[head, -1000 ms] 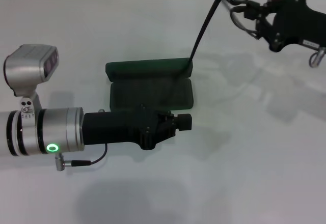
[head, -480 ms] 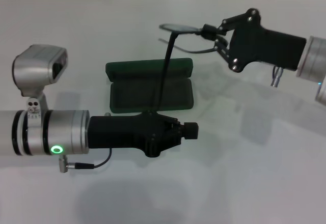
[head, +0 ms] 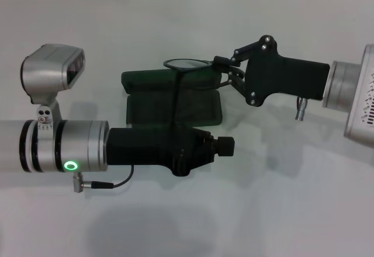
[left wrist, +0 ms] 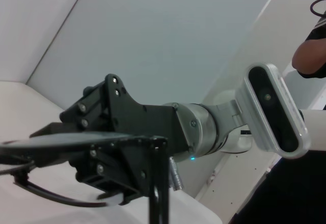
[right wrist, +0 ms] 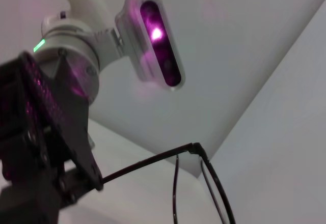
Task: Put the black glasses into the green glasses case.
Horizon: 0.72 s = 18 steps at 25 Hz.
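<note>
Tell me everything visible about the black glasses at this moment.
The black glasses are thin, dark-framed, with rounded lenses and long slim temple arms. They are off the table, held in the right tool, which is shut on the frame. The front lies roughly level above the open green glasses case, over its far lid edge. One temple arm hangs down across the case toward the left tool, which sits in front of the case. Whether that arm's tip touches the case or the left tool cannot be told.
</note>
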{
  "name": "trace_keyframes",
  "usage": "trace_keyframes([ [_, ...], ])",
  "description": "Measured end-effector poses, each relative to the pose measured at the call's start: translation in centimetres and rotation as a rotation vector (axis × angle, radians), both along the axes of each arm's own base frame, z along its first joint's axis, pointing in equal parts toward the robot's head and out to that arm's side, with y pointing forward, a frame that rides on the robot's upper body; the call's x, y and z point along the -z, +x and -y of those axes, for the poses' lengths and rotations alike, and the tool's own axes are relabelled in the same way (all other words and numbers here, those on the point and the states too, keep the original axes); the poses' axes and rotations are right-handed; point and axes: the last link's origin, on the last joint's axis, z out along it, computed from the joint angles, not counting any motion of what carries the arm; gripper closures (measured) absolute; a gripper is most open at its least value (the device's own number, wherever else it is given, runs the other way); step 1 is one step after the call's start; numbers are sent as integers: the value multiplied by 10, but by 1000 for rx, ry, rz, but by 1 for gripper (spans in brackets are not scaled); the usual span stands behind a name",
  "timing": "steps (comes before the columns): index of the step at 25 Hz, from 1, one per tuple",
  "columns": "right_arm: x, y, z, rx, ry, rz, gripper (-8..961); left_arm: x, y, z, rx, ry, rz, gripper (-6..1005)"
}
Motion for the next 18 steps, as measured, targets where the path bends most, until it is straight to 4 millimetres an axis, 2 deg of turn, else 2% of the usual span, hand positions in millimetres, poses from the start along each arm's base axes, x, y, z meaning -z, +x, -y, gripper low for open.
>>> trace_keyframes([
  [7, 1, -1, 5, 0, -22, -26, 872, 0, 1, -2, 4, 7, -1, 1000],
  [13, -1, 11, -5, 74, 30, -3, 870, 0, 1, -1, 5, 5, 2, 1000],
  [18, -3, 14, -2, 81, 26, -17, 869, -1, 1, -2, 0, 13, 9, 1000],
])
